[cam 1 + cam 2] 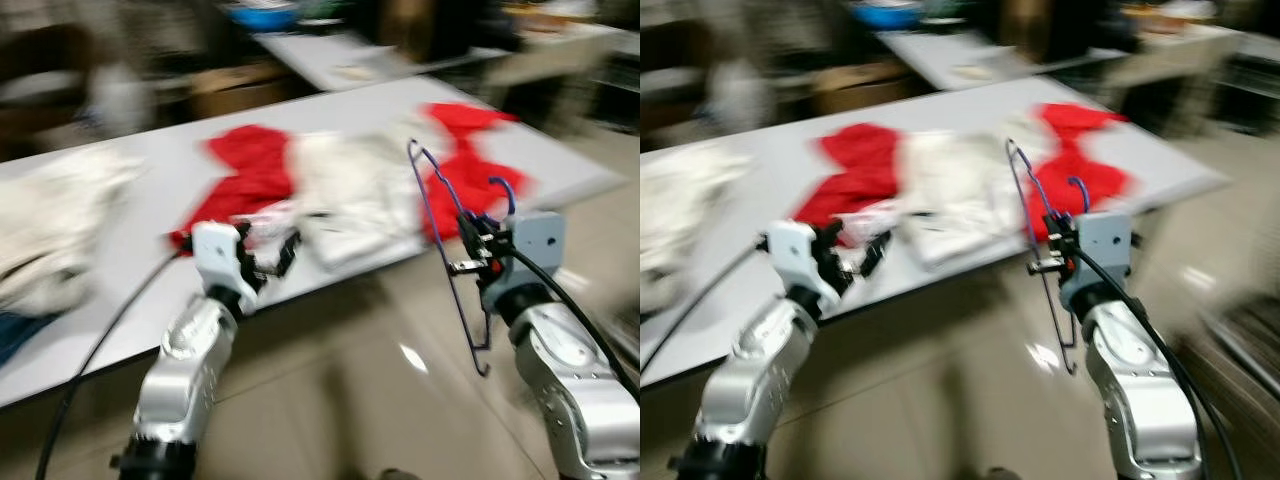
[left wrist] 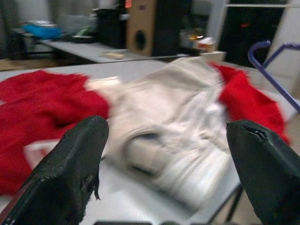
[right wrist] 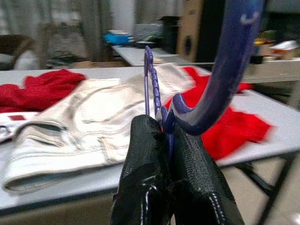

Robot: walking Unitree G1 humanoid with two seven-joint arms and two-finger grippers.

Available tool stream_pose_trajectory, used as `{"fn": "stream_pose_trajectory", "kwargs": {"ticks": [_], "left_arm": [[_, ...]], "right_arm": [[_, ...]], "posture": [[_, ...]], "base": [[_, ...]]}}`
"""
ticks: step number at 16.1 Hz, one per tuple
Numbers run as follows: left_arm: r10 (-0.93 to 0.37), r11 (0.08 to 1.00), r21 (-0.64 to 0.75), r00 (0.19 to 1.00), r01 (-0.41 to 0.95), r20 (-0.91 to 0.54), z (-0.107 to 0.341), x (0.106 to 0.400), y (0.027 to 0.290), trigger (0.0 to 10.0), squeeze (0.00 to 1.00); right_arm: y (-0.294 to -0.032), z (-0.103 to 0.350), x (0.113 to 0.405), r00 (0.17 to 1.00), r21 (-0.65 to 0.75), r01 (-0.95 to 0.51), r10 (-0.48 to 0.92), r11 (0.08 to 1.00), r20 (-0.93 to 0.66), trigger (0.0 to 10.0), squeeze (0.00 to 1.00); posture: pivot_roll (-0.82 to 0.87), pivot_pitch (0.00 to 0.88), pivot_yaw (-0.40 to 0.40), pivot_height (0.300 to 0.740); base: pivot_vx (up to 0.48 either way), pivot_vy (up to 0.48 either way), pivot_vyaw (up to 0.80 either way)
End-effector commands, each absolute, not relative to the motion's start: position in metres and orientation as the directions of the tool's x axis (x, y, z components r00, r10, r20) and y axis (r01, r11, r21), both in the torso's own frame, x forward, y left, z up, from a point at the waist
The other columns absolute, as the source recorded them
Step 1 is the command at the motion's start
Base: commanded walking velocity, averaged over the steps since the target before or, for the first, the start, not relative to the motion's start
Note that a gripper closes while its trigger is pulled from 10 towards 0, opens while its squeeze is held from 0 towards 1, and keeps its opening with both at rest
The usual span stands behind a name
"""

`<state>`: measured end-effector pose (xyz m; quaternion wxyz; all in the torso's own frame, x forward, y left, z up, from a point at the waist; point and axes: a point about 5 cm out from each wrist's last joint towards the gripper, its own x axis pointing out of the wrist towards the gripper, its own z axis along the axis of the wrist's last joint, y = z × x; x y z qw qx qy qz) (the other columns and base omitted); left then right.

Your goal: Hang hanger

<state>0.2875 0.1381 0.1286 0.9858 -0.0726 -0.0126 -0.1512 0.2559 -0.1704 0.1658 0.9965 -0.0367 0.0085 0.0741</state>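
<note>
The right hand [image 1: 478, 252] is closed tight on a purple hanger [image 1: 445, 215], just under its hook. The hanger stands up tall in front of the table [image 1: 130, 230], one end at the top, long side hanging down past the table edge. The left hand [image 1: 268, 257] is open, near the table edge, by the red cloth [image 1: 245, 175] and the white pants [image 1: 355, 195] lying on the table

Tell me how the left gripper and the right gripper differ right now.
The left gripper is open, its fingers spread wide with nothing between them; the right gripper is shut on the purple hanger. The left gripper sits at the edge of the grey table, near the red garment; the right gripper is held off the table, over the floor. Both have black fingers on silver arms.
</note>
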Motion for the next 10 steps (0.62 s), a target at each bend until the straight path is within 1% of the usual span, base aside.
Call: {"fn": "stream_pose_trajectory", "kwargs": {"ticks": [1,2,3,5,6,7,8,9,10], "left_arm": [[-0.256,0.959,-0.123,0.967,0.256,0.02,0.125,0.288,0.147,10.0,0.0],[-0.246,0.963,-0.109,0.969,0.245,0.006,0.124,0.287,0.152,10.0,0.0],[-0.244,0.964,-0.108,0.97,0.243,0.006,0.123,0.285,0.157,10.0,0.0],[-0.184,0.979,-0.089,0.983,0.185,0.02,0.125,0.29,0.17,10.0,0.0],[-0.17,0.979,-0.108,0.985,0.17,0.009,0.12,0.291,0.172,10.0,0.0],[-0.156,0.985,-0.075,0.988,0.155,-0.007,0.117,0.292,0.174,10.0,0.0],[-0.15,0.987,-0.054,0.988,0.149,-0.022,0.117,0.291,0.175,10.0,0.0],[-0.159,0.986,-0.046,0.987,0.158,-0.026,0.116,0.29,0.174,10.0,0.0],[-0.167,0.984,-0.063,0.986,0.166,-0.019,0.116,0.289,0.175,10.0,0.0]], "right_arm": [[-0.166,0.166,0.257,0.987,-0.068,-0.162,0.162,0.984,-0.018,10.0,0.0],[-0.163,0.166,0.252,0.983,-0.019,-0.183,0.183,0.983,-0.023,10.0,0.0],[-0.159,0.159,0.247,0.978,-0.019,-0.202,0.201,0.979,-0.049,10.0,0.0],[-0.153,0.147,0.245,0.977,-0.097,-0.204,0.196,0.974,-0.084,10.0,0.0],[-0.152,0.143,0.246,0.975,-0.075,-0.213,0.206,0.974,-0.086,10.0,0.0],[-0.155,0.142,0.247,0.98,-0.068,-0.184,0.177,0.981,-0.095,10.0,0.0],[-0.158,0.143,0.246,0.983,-0.017,-0.162,0.159,0.987,-0.094,10.0,0.0],[-0.16,0.142,0.244,0.982,-0.018,-0.165,0.162,0.986,-0.093,10.0,0.0],[-0.163,0.14,0.242,0.983,-0.021,-0.168,0.166,0.986,-0.081,10.0,0.0]], "posture": [[-0.15,0.0,0.068,0.74],[-0.15,0.0,0.072,0.74],[-0.15,0.0,0.077,0.74],[-0.17,0.0,0.091,0.74],[-0.17,0.0,0.093,0.74],[-0.16,0.0,0.09,0.74],[-0.16,0.0,0.089,0.74],[-0.16,0.0,0.089,0.74],[-0.16,0.0,0.088,0.74]], "base": [[0.0,0.0,-0.79],[0.0,0.0,-0.79],[0.0,0.0,-0.77],[0.0,0.0,0.0],[0.0,0.0,0.0],[0.0,0.0,0.0],[0.0,0.0,0.0],[0.0,0.0,0.0],[0.0,0.262,0.0]]}}
